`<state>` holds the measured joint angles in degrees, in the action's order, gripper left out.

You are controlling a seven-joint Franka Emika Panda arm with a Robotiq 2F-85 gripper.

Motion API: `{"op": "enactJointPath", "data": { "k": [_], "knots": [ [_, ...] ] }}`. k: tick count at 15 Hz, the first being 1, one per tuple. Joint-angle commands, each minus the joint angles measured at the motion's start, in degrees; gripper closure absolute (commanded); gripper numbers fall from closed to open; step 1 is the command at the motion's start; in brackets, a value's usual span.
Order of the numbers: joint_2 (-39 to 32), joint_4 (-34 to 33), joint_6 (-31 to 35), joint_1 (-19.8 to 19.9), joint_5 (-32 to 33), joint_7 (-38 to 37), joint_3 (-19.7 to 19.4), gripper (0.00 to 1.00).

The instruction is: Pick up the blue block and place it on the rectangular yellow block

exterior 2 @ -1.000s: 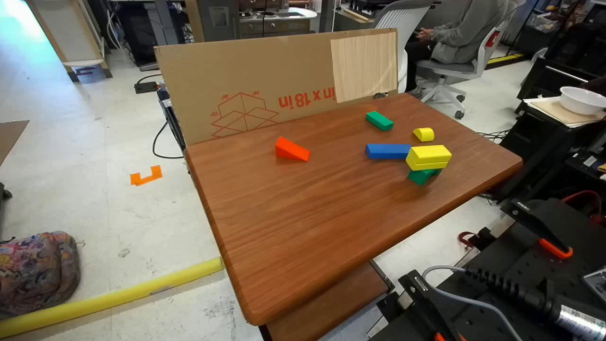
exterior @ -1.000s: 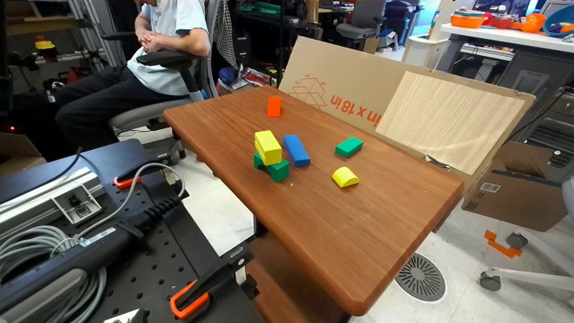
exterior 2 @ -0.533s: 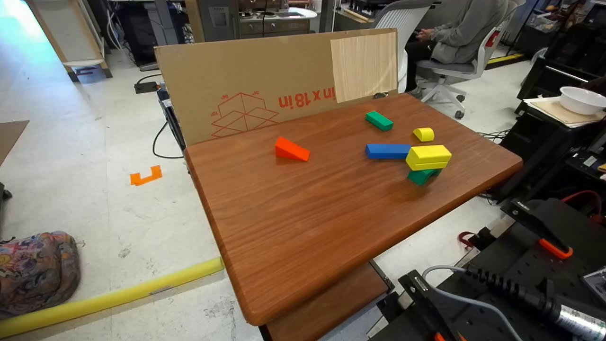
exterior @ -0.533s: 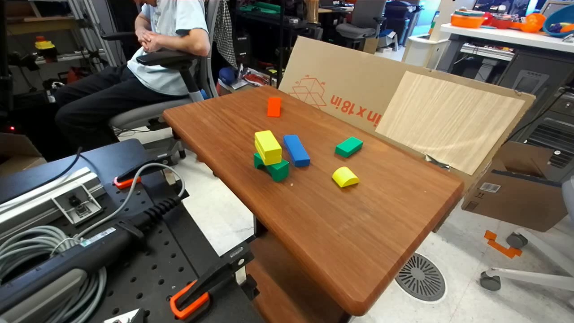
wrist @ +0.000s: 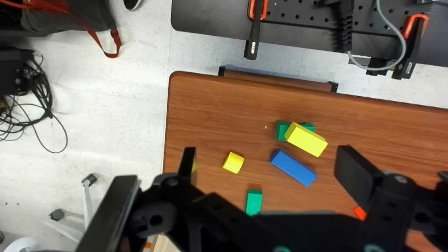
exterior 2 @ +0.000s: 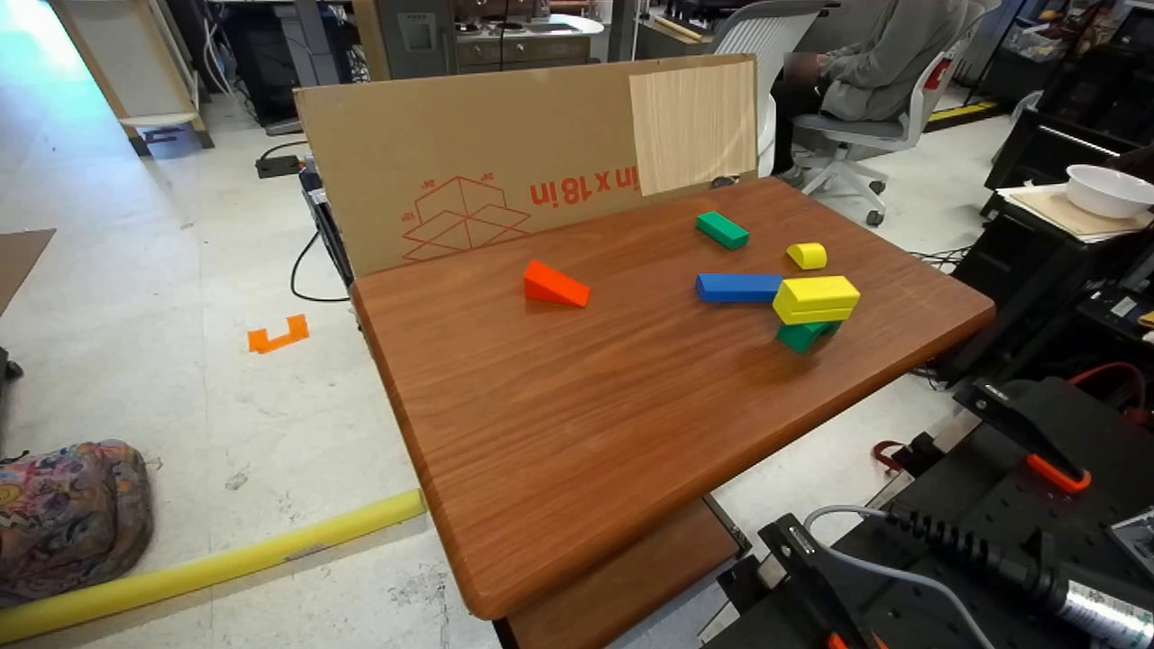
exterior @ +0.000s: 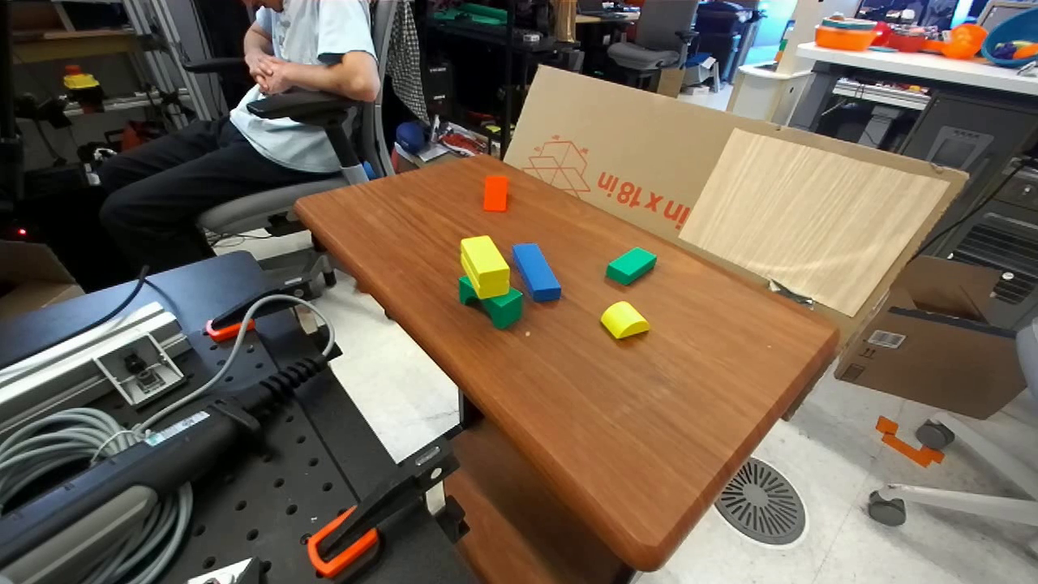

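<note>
Well below the tool (wrist: 267, 162), blue block (wrist: 293, 168) on table (wrist: 210, 105), tool's 2 fingers (wrist: 354, 171) apart

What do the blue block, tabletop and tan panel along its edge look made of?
Blue block: painted wood or plastic, can't tell; smooth, uniform color, no visible grain.
Tabletop: wood or wood-look laminate; streaked brown grain, seemingly satin.
Tan panel: likely cardboard; matte, with red printed lettering.

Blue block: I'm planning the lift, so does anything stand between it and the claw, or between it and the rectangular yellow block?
No visible obstacle lies between the claw and the blue block, or between that and the rectangular yellow block, raised over the green arch block.
</note>
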<state>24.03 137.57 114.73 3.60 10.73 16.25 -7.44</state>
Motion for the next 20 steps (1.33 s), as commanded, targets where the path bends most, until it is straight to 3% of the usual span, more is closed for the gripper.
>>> {"op": "enactJointPath", "data": {
  "k": [1, 4, 9, 13, 20],
  "knots": [
    [-7.11, -0.76, 6.70, -0.79, 0.73, 0.19, 0.81, 0.00],
    [-15.35, -1.33, 14.22, -1.72, 0.83, 1.86, 1.76, 0.00],
    [-30.70, -5.67, 20.82, -2.89, -0.33, 9.10, 3.97, 0.00],
    [-39.47, -11.35, 19.68, -2.68, 1.68, 13.24, 6.85, 0.00],
    [-48.23, -22.13, 16.79, -2.85, 3.33, 20.91, 10.95, 0.00]
  ]
}}
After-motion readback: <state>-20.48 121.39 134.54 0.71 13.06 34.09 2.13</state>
